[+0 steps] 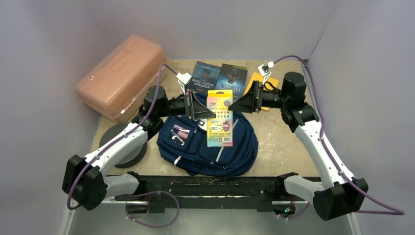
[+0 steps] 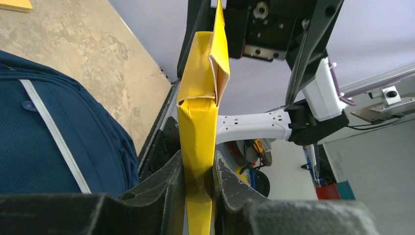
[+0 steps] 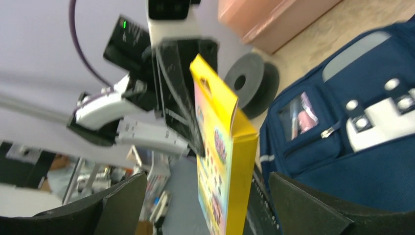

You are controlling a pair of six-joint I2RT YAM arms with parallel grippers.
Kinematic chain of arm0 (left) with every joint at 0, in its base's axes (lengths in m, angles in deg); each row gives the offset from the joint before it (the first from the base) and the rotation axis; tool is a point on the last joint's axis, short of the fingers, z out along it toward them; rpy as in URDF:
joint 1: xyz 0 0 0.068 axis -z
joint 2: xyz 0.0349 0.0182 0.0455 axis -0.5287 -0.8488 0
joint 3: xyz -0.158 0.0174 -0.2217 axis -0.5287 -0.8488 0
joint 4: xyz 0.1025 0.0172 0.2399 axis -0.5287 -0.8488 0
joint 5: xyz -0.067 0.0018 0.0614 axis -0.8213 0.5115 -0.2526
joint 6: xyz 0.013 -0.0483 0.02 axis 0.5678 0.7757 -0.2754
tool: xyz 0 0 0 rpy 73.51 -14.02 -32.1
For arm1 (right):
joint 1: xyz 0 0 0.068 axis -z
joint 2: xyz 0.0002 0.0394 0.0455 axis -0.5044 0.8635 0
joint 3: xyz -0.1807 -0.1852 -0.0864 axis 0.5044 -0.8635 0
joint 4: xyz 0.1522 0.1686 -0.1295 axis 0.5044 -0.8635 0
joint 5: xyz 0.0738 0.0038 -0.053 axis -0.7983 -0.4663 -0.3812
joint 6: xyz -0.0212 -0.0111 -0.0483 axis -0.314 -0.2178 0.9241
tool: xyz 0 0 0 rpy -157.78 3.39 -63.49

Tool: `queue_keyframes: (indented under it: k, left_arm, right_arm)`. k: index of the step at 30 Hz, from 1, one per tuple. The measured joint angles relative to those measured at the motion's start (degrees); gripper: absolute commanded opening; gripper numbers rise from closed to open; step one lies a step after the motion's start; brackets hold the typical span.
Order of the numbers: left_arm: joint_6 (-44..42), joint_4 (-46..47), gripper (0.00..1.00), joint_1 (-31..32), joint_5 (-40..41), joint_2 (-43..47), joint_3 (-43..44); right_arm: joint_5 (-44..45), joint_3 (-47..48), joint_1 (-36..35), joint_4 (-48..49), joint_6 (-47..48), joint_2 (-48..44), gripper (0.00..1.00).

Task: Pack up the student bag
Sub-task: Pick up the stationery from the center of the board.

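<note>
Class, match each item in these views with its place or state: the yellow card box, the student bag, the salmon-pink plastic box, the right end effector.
Column 1
1. yellow card box
2. student bag
3. salmon-pink plastic box
4. right end effector

Column 2
A. open, fingers spread wide
B. lying at the middle of the table
C. clamped in the left end effector, above the bag
D. at the far left, beside the wall

Pairs: 1-C, 2-B, 3-D, 4-A
</note>
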Motion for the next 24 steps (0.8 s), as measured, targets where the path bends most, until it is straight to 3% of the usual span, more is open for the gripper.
queue_keyframes:
  k: [6,9,15,17,19,22,24]
  left_arm:
    - [2.9,0.9,0.12,0.0,-2.1,0.1,0.5]
    - [4.3,2.1,0.13,0.0,-2.7,-0.1,0.7]
    - [8.5,6.8,0.16,0.1,-4.2,-1.8,0.7]
    - [9.1,7.5,0.18,0.5,-4.3,-2.4,0.9]
    - [9.4,7.6,0.28,1.0,-4.4,-2.7,1.4]
    - [7.5,5.1,0.54,1.3,-3.3,-2.6,2.4]
    - [4.4,-0.9,0.75,1.4,-0.3,-2.1,3.4]
  right_arm:
    - [-3.8,-7.9,-4.8,2.3,0.3,-5.7,0.8]
    - [-4.8,-11.3,-5.4,5.7,-1.9,-7.8,0.55]
    - [-5.0,-16.7,-5.5,14.8,-8.9,-9.7,0.36]
    - [-4.8,-18.0,-5.5,17.9,-11.4,-10.0,0.21]
    - [-4.7,-19.2,-5.4,20.3,-13.8,-10.4,0.02]
    - [-4.3,-19.4,-5.3,20.5,-14.3,-10.7,0.0]
    - [-3.0,-18.3,-5.5,15.1,-11.6,-10.8,0.0]
